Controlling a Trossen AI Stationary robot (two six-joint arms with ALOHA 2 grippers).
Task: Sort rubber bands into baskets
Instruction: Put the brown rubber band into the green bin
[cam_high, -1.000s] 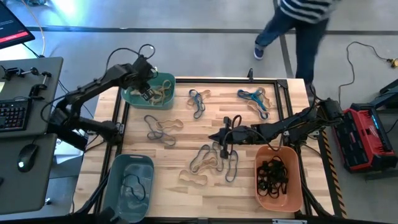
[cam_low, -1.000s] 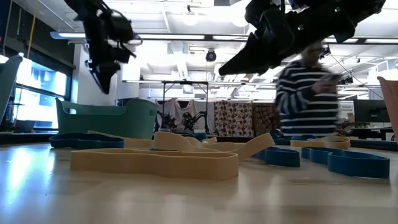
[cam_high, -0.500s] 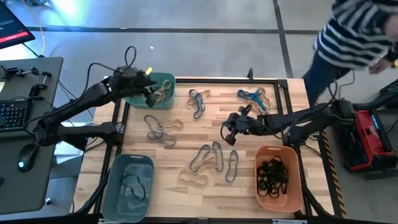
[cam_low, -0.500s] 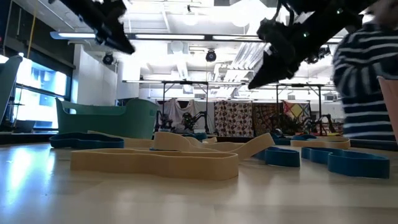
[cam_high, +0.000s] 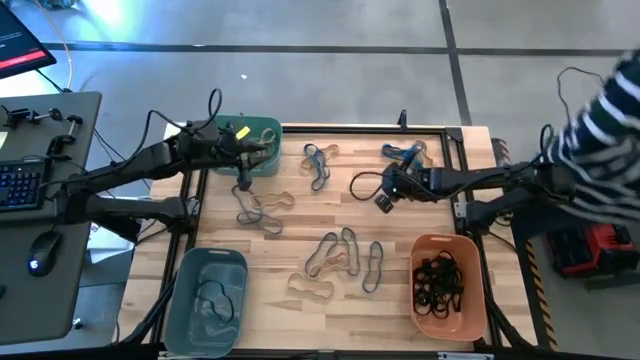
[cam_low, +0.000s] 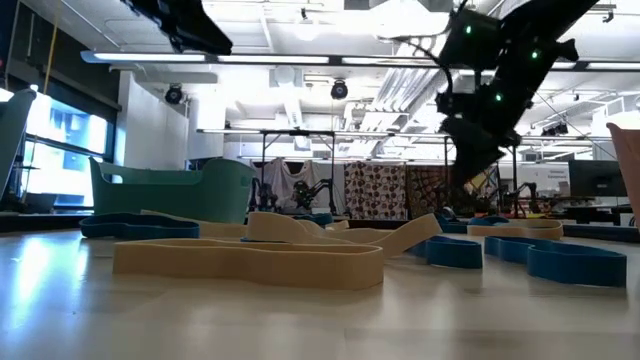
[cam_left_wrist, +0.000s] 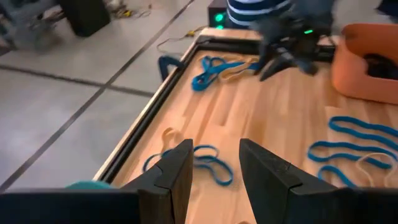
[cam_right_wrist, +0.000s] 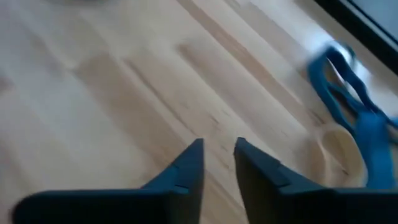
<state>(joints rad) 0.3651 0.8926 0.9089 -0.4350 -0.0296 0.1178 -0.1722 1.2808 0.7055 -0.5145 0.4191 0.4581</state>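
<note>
Both arms have shifted: the right gripper (cam_high: 382, 195) has left the middle bands and now hangs, fingers slightly parted and empty, just beside the blue-and-tan rubber bands (cam_high: 408, 158). Left gripper (cam_high: 247, 160), parted and empty, is raised well above the green basket (cam_high: 266, 127) rim. Orange basket (cam_high: 447, 324) holds black bands; grey-blue basket (cam_high: 190, 325) lies well apart from both.

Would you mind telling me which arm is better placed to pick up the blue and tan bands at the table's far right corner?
The right. Its end effector hovers just beside the blue and tan bands, fingers slightly apart and empty. The left end effector is across the table by the teal-green basket.
</note>
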